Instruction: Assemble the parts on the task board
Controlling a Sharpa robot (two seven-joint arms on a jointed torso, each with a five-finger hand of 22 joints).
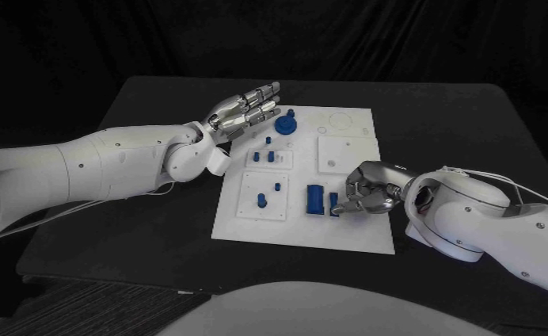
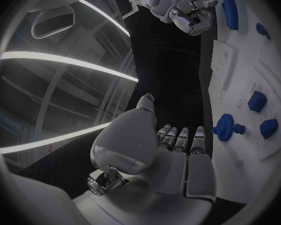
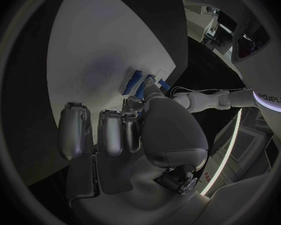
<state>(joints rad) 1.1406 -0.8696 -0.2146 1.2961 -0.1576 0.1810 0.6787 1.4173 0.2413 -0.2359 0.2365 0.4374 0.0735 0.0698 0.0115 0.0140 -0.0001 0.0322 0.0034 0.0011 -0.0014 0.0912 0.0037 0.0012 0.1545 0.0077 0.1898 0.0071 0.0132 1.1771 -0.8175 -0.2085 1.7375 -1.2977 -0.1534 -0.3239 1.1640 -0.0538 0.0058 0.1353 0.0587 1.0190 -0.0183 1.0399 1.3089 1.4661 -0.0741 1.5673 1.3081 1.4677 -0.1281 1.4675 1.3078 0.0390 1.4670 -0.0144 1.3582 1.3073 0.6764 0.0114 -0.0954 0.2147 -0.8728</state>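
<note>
The left hand (image 1: 245,108) reaches out flat over the far left edge of the task board (image 1: 354,233), palm turned sideways, fingers straight and held side by side, holding nothing. Just beyond its fingertips, toward the board's middle, sits a round blue gear-like part (image 1: 286,124) with a short stub on top; in the left wrist view the same part (image 2: 225,127) lies just beside the fingers (image 2: 181,137), apart from them.

The right hand (image 1: 367,189) hovers well above the near right side of the board, fingers curled inward and knuckles up. Its fingertips only line up in the head view with a small blue part (image 1: 333,198), which still stands in the board below, not held. Right beside that part, on the side away from the right arm, a taller blue block (image 1: 313,199) stands in the board. Farther from it, smaller blue pieces (image 1: 264,157) sit in raised white tiles, well apart from both hands. A black table (image 1: 149,106) carries the board
</note>
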